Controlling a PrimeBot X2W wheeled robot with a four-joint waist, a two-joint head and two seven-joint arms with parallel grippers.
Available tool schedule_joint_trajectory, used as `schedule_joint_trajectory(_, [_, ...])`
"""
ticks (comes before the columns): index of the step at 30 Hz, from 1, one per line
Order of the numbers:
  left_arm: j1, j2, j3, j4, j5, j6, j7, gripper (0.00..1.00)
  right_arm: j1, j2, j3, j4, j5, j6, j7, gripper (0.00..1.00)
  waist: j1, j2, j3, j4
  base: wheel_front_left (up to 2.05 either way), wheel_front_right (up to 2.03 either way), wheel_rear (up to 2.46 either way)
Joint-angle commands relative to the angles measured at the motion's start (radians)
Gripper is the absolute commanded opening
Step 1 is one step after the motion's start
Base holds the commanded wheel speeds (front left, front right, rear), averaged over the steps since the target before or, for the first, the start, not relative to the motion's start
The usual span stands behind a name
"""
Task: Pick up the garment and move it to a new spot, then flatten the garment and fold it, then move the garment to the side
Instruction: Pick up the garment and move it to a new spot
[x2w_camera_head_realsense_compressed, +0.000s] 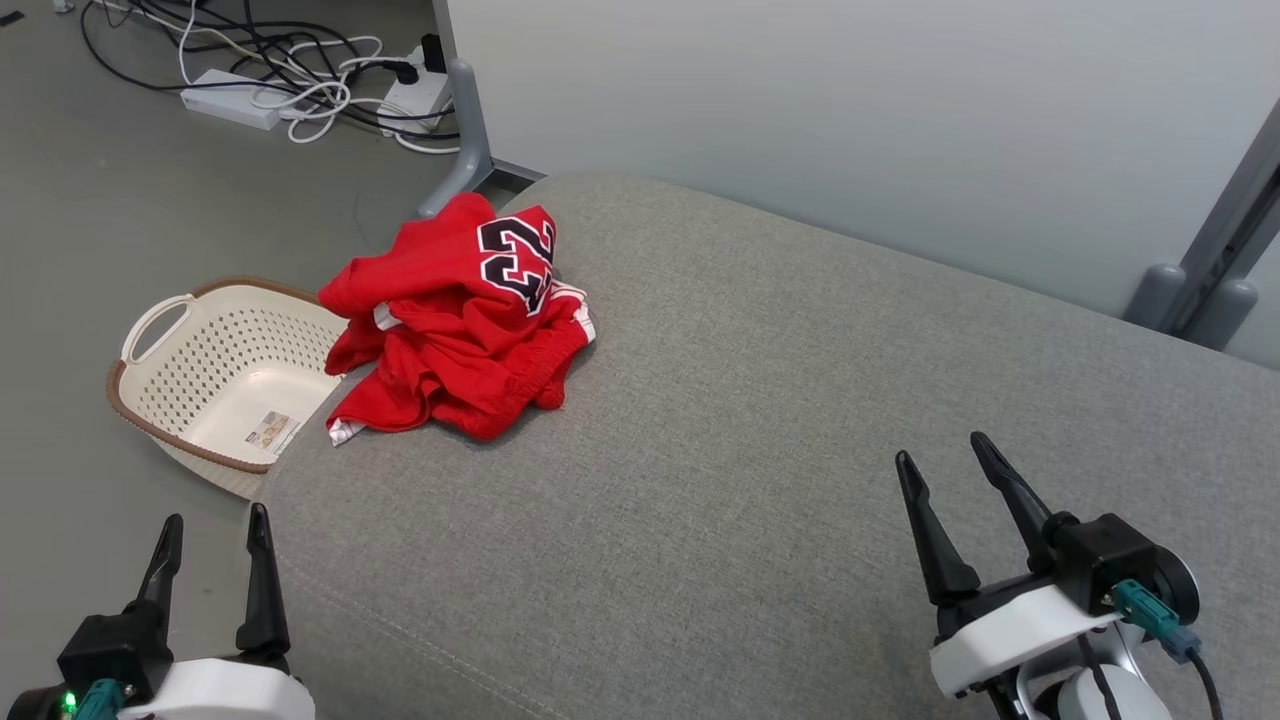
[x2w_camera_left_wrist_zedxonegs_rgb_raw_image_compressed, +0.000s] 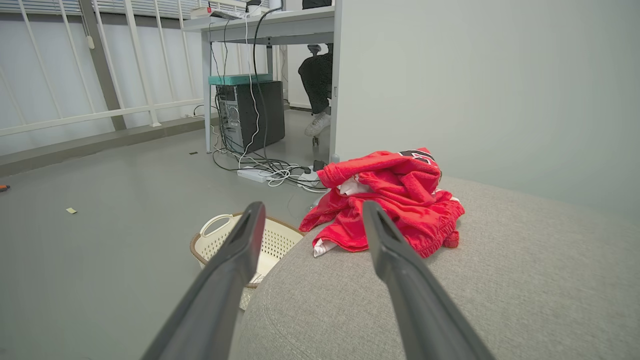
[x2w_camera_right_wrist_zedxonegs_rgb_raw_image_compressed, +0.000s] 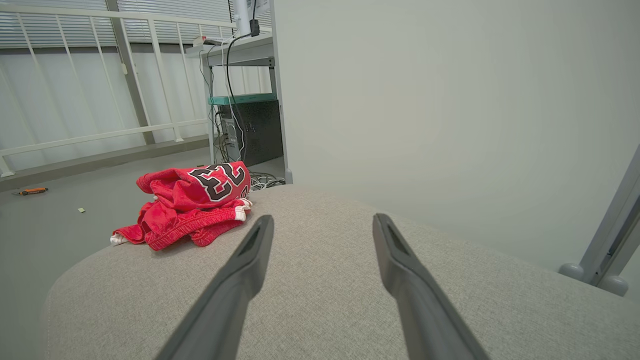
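Note:
A crumpled red garment (x2w_camera_head_realsense_compressed: 460, 330) with a black and white number lies bunched near the left end of the grey upholstered surface (x2w_camera_head_realsense_compressed: 780, 420), partly hanging over its edge. The left wrist view has the garment (x2w_camera_left_wrist_zedxonegs_rgb_raw_image_compressed: 395, 200) ahead and slightly right; in the right wrist view the garment (x2w_camera_right_wrist_zedxonegs_rgb_raw_image_compressed: 190, 205) sits ahead to the left. My left gripper (x2w_camera_head_realsense_compressed: 215, 530) is open at the lower left, off the surface's near left corner, well short of the garment. At the lower right my right gripper (x2w_camera_head_realsense_compressed: 945, 450) stands open above the surface, far from the garment. Both hold nothing.
A cream perforated basket (x2w_camera_head_realsense_compressed: 160, 400) with a brown rim sits on the floor beside the surface's left end. Power strips and tangled cables (x2w_camera_head_realsense_compressed: 300, 80) lie on the floor beyond. A pale partition (x2w_camera_head_realsense_compressed: 850, 110) with grey feet runs behind the surface. A desk with a computer tower (x2w_camera_left_wrist_zedxonegs_rgb_raw_image_compressed: 250, 115) stands farther back.

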Motion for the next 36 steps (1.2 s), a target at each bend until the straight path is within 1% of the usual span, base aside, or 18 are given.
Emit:
schedule_joint_trajectory(1, [-0.007,0.003,0.003,-0.003,0.003,-0.001,-0.005,1.0,-0.005,-0.009,-0.002,0.003,0.005,0.0,-0.007,1.0,0.0,0.0,0.001,0.001,0.0,0.0,0.0])
schedule_joint_trajectory(3, [-0.02,0.0,-0.001,0.002,0.004,-0.002,-0.005,1.0,0.0,-0.011,-0.006,0.001,0.006,0.0,-0.008,1.0,0.0,0.0,0.003,0.002,0.0,0.0,0.0])
schedule_joint_trajectory(8, [-0.076,-0.001,-0.026,0.036,0.008,-0.02,-0.002,1.0,0.025,-0.016,-0.035,-0.017,-0.003,0.0,0.003,1.0,0.0,0.0,0.015,0.009,0.0,0.0,0.0])
schedule_joint_trajectory(12, [-0.178,-0.013,-0.049,0.075,-0.011,-0.047,0.007,1.0,0.04,-0.023,-0.08,-0.069,-0.024,0.0,0.027,1.0,0.0,0.0,0.071,0.006,0.0,0.0,0.0])
schedule_joint_trajectory(13, [-0.201,-0.009,-0.043,0.089,-0.02,-0.049,0.01,1.0,0.034,-0.022,-0.078,-0.086,-0.031,0.0,0.038,1.0,0.0,0.0,0.095,-0.011,0.0,0.0,0.0])
schedule_joint_trajectory(14, [-0.201,-0.009,-0.043,0.089,-0.02,-0.049,0.01,1.0,0.034,-0.022,-0.078,-0.086,-0.031,0.0,0.038,1.0,0.0,0.0,0.095,-0.011,0.0,0.0,0.0])
schedule_joint_trajectory(17, [-0.296,-0.008,-0.036,0.138,-0.048,-0.068,0.017,1.0,0.008,-0.039,-0.082,-0.134,-0.047,0.0,0.067,1.0,0.0,0.0,0.163,-0.057,0.0,0.0,0.0])
schedule_joint_trajectory(22, [-0.471,0.012,-0.027,0.263,-0.09,-0.103,0.052,1.0,-0.027,-0.061,-0.072,-0.192,-0.056,0.0,0.105,1.0,0.0,0.0,0.258,-0.13,0.0,0.0,0.0])
schedule_joint_trajectory(28, [-0.651,0.053,-0.031,0.464,-0.132,-0.148,0.127,1.0,-0.058,-0.07,-0.056,-0.223,-0.054,0.0,0.121,1.0,0.0,0.0,0.343,-0.217,0.0,0.0,0.0])
schedule_joint_trajectory(32, [-0.732,0.084,-0.032,0.602,-0.165,-0.166,0.184,1.0,-0.07,-0.07,-0.051,-0.227,-0.052,0.0,0.115,1.0,0.0,0.0,0.376,-0.261,0.0,0.0,0.0])
schedule_joint_trajectory(33, [-0.765,0.095,-0.029,0.665,-0.178,-0.167,0.212,1.0,-0.073,-0.07,-0.051,-0.229,-0.051,0.0,0.112,1.0,0.0,0.0,0.386,-0.274,0.0,0.0,0.0])
schedule_joint_trajectory(36, [-0.8,0.115,-0.028,0.741,-0.185,-0.17,0.225,1.0,-0.072,-0.069,-0.055,-0.226,-0.048,0.0,0.104,1.0,0.0,0.0,0.392,-0.289,0.0,0.0,0.0])
